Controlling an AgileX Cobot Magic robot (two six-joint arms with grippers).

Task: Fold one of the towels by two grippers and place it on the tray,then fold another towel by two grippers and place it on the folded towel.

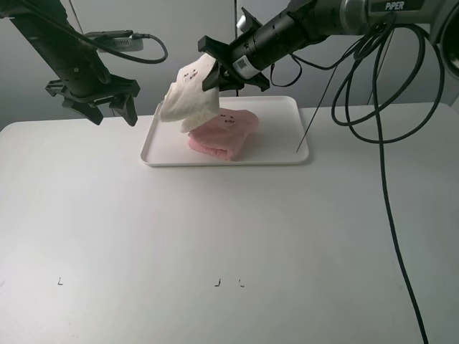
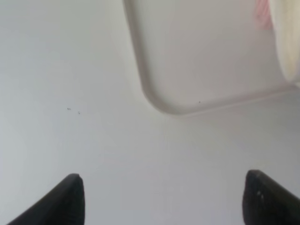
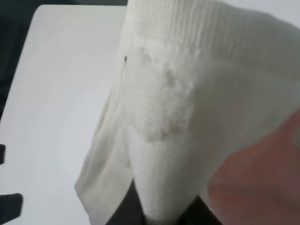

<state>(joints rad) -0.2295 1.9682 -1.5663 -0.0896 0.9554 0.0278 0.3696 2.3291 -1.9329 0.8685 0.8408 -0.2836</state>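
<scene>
A folded pink towel [image 1: 224,133] lies on the white tray [image 1: 280,147] at the back of the table. My right gripper [image 1: 215,69] is shut on a folded white towel [image 1: 188,97] and holds it in the air over the tray's left part, partly above the pink towel. In the right wrist view the white towel [image 3: 183,112] fills the middle of the frame, with the pink towel [image 3: 262,183] beneath it. My left gripper [image 1: 113,106] is open and empty, raised over the table left of the tray. The left wrist view shows its two fingertips [image 2: 70,199] and a tray corner [image 2: 159,101].
The white table [image 1: 215,244] stretches wide in front of the tray. Black cables [image 1: 380,107] hang from the right arm down over the table's right side. Small black marks [image 1: 217,283] lie near the front edge.
</scene>
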